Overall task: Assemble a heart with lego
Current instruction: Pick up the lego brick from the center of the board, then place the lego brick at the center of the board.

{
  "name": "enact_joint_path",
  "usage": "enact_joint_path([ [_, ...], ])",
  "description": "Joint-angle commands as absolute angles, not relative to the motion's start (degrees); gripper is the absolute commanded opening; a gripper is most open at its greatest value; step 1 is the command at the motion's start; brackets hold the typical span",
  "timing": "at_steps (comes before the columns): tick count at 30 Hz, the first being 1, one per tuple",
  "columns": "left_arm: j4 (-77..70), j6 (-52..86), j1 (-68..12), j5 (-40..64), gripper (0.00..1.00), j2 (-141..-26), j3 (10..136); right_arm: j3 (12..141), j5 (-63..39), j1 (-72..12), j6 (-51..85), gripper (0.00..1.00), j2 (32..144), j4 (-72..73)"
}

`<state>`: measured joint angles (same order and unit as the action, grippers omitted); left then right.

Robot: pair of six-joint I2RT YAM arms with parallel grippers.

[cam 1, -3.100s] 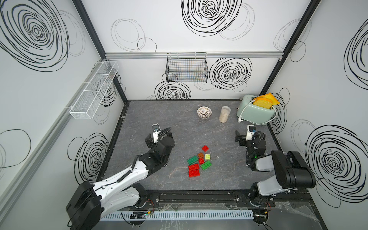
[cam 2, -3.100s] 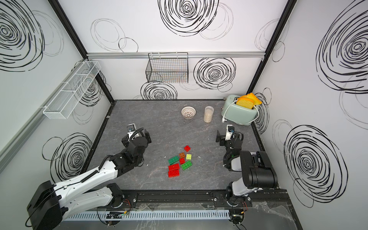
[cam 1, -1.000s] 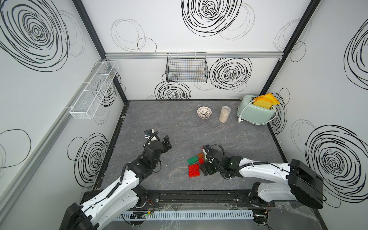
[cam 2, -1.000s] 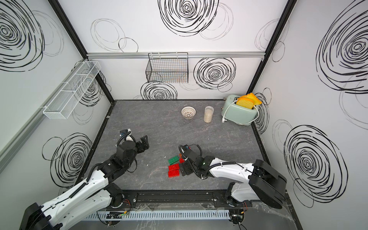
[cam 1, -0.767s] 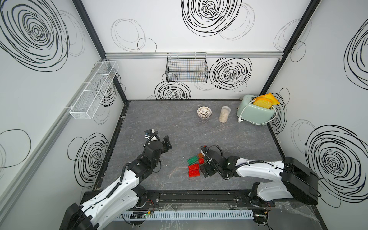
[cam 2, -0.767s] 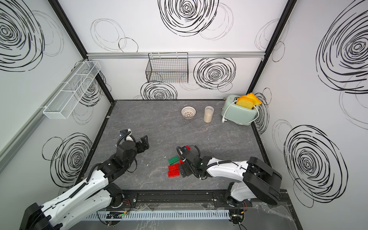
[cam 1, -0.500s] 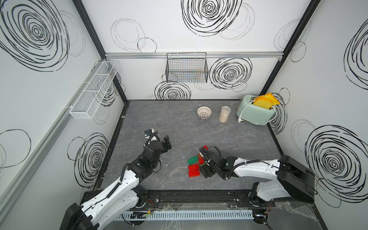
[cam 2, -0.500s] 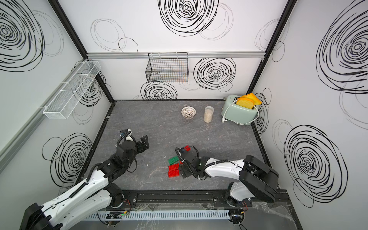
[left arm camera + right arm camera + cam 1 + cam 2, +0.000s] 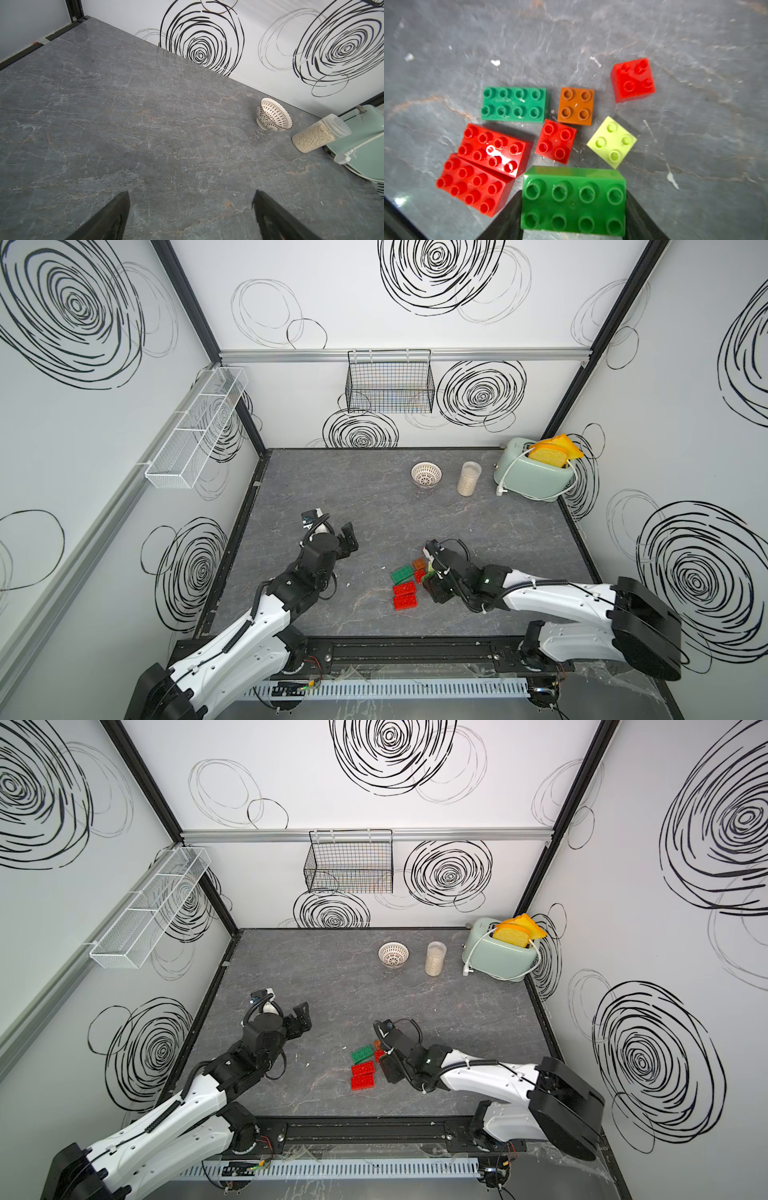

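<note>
The right gripper (image 9: 573, 193) squeezed both ends of the long green brick (image 9: 573, 205), right beside the other loose bricks (image 9: 405, 600), while the left gripper (image 9: 190, 192) hung wide open far off, and a crooked hold might have let it slip and knock the small red brick (image 9: 556, 141).

2 white arms (image 9: 257, 626) carry black joints and looping black cables (image 9: 254, 605).

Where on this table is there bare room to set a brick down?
Free: the wide tabletop between the left claw and the bowl; the middle between the bricks and the jar. Crowded: the bricks, where the right claw grips a green brick; the back corner by the toaster.
</note>
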<state>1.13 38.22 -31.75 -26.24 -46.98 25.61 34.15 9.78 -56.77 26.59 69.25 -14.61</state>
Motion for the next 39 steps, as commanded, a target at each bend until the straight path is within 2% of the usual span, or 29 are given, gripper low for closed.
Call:
enact_joint_path([
  [1, -4.8, 38.8, -31.6, -23.0, 0.97, -48.3, 24.5, 35.5, 6.8, -50.1, 28.6, 0.50, 64.6, -18.8],
  [6, -7.4, 38.8, -33.3, -19.7, 0.97, -53.7, 26.2, 35.3, -1.1, -32.5, 25.5, 0.50, 65.0, -17.1],
  [9, -8.2, 38.4, -34.2, -18.4, 0.97, -56.2, 27.5, 36.5, -3.5, -26.2, 23.5, 0.52, 69.4, -14.6],
  [14, -9.6, 36.9, -35.2, -15.7, 0.97, -58.9, 29.2, 39.2, -7.5, -20.9, 22.0, 0.55, 79.3, -12.0],
  [19, -9.7, 36.3, -35.2, -15.4, 0.97, -59.1, 29.1, 39.8, -8.0, -20.7, 23.1, 0.62, 84.4, -9.5],
  [22, -10.1, 36.1, -35.2, -15.1, 0.97, -58.9, 28.7, 40.1, -7.9, -20.8, 22.4, 0.82, 82.9, -9.2],
  [25, -10.4, 35.9, -35.1, -14.6, 0.97, -59.2, 28.7, 40.8, -6.9, -20.9, 18.9, 0.93, 80.4, -9.8],
  [27, -10.8, 35.9, -35.2, -14.3, 0.97, -59.5, 28.7, 41.6, -5.3, -21.2, 15.8, 0.97, 79.5, -10.3],
  [32, -10.5, 36.0, -35.0, -14.1, 0.97, -59.9, 29.0, 44.8, -7.5, -22.2, 7.3, 0.99, 80.7, -11.3],
  [39, -9.5, 36.1, -34.8, -14.5, 0.97, -57.6, 28.2, 56.2, 10.9, -28.8, 1.6, 0.99, 90.9, -28.1],
])
